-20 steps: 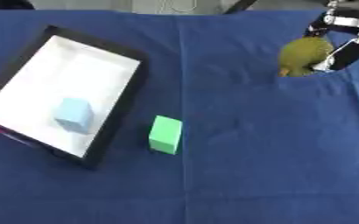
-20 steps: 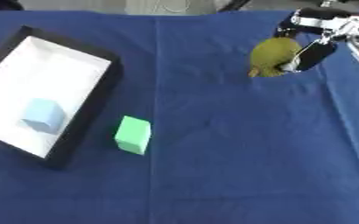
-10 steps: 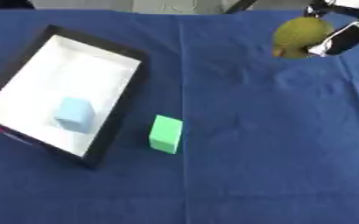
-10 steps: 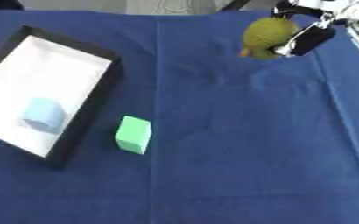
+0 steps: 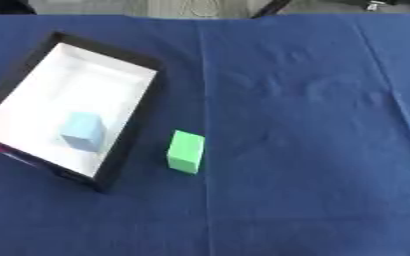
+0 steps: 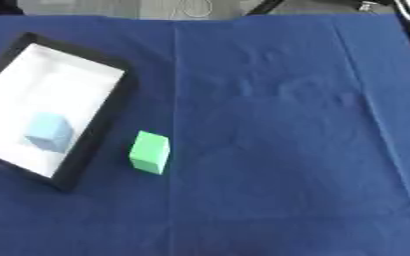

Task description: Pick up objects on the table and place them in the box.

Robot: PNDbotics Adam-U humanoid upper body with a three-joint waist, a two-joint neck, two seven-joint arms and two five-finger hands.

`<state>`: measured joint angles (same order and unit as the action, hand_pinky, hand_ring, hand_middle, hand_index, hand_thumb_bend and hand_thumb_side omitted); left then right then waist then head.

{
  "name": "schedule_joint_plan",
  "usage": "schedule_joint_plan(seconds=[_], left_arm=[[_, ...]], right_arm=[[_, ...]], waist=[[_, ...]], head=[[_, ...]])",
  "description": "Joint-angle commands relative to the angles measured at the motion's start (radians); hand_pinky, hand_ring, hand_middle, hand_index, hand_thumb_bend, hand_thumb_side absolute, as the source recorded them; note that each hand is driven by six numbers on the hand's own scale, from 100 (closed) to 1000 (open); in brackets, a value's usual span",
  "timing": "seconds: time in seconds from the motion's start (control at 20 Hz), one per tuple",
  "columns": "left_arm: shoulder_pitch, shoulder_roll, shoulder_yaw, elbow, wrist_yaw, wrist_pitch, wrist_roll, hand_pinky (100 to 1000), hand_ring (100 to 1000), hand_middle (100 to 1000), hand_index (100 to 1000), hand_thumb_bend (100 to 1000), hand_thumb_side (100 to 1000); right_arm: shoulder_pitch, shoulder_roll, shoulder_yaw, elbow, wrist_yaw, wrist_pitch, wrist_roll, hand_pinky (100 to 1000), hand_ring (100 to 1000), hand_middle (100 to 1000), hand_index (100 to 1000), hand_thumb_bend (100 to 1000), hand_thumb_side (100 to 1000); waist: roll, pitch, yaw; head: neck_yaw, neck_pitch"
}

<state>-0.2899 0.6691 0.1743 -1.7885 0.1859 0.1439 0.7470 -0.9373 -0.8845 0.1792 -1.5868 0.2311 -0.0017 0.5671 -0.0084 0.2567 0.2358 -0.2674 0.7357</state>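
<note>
— Blue cloth (image 5: 313,150) covers the whole table, with some soft wrinkles in its far middle part. What is lying on it?

— On the left there is a box (image 5: 135,125) with black walls and a white floor. It sits turned at an angle, its long side running from near-left to far-right. Inside it, toward the near end, a light blue block (image 5: 82,131) rests on the white floor.

— And outside the box?

— One green block (image 5: 186,151). It is a small bright green cube, with a lighter top face and a darker side. It lies on the cloth just beside the right wall of the box, near but not touching.

— Do the hands show?

— No palm or finger shows in either view. At the top right corner of the right eye view I see only a small dark and silver piece (image 6: 407,6), and I cannot tell what part it is. So whether the hands are clenched, relaxed or grasping something, I cannot tell.
</note>
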Motion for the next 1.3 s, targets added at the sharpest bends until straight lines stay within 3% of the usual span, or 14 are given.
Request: schedule_joint_plan(seconds=[0.05, 0.4, 0.6, 0.95, 1.3], left_arm=[[-0.002, 0.042, 0.007, -0.010, -0.009, 0.001, -0.002, 675, 790, 847, 873, 561, 589], [0.010, 0.040, 0.016, -0.007, -0.011, 0.000, 0.008, 675, 790, 847, 872, 562, 588], [0.010, 0.035, 0.017, -0.006, -0.011, -0.002, 0.010, 675, 789, 847, 872, 562, 589], [-0.003, 0.029, 0.025, -0.013, -0.011, -0.008, 0.015, 677, 790, 847, 870, 564, 587], [-0.019, 0.030, 0.039, -0.021, -0.018, -0.011, 0.026, 681, 791, 848, 870, 566, 582]], right_arm=[[-0.079, 0.059, 0.015, 0.028, 0.033, 0.005, 0.028, 823, 649, 390, 560, 229, 100], [-0.275, 0.252, 0.071, 0.165, 0.100, -0.013, 0.082, 823, 649, 394, 565, 225, 100], [-0.362, 0.368, 0.074, 0.231, 0.133, -0.015, 0.075, 825, 646, 391, 566, 213, 100], [-0.405, 0.553, 0.101, 0.317, 0.238, -0.028, 0.069, 817, 641, 394, 564, 223, 100], [-0.386, 0.643, 0.129, 0.401, 0.394, -0.055, 0.052, 803, 638, 403, 563, 257, 100]], waist=[[0.000, -0.046, 0.004], [0.000, -0.054, 0.002], [0.001, -0.053, 0.005], [0.000, -0.043, 0.021], [-0.006, -0.033, 0.055]], head=[[-0.009, 0.005], [-0.017, 0.010], [-0.034, 0.006], [-0.052, -0.010], [-0.074, -0.005]])
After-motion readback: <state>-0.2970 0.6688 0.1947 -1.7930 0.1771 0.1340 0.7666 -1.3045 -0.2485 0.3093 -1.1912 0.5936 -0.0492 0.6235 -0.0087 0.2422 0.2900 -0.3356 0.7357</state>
